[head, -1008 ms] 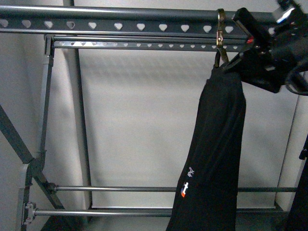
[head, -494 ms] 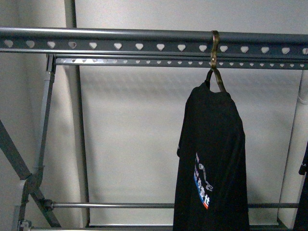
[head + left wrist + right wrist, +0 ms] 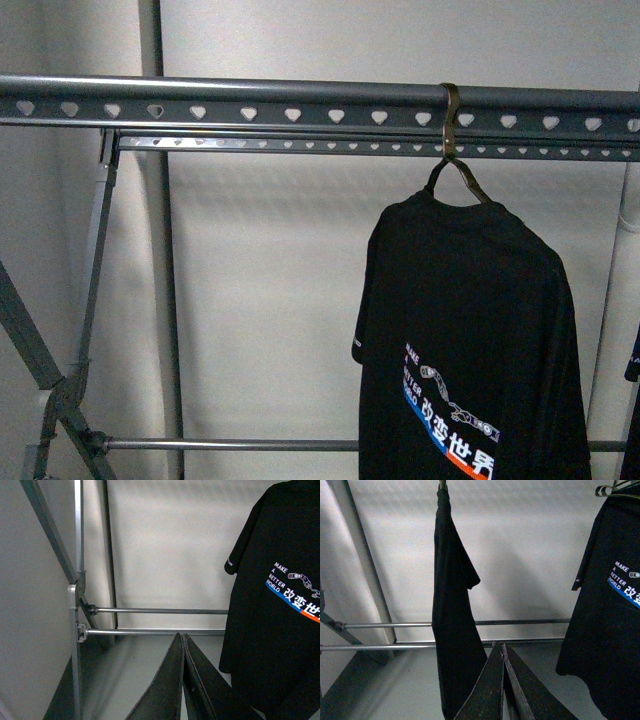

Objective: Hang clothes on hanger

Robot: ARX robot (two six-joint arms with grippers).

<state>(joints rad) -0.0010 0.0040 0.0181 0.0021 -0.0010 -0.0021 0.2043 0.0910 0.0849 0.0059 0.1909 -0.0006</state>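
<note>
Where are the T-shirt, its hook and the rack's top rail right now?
T-shirt [image 3: 470,330], front view, middle of the black fabric.
hook [image 3: 450,118], front view, the strap looped over the rail.
top rail [image 3: 250,102], front view, the band punched with hearts.

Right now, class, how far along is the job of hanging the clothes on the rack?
It looks essentially done. The black T-shirt hangs by its hook from the rack's top rail. Nothing is in hand: the left end effector and right end effector are shut and empty. Nothing visibly remains to do.
</note>
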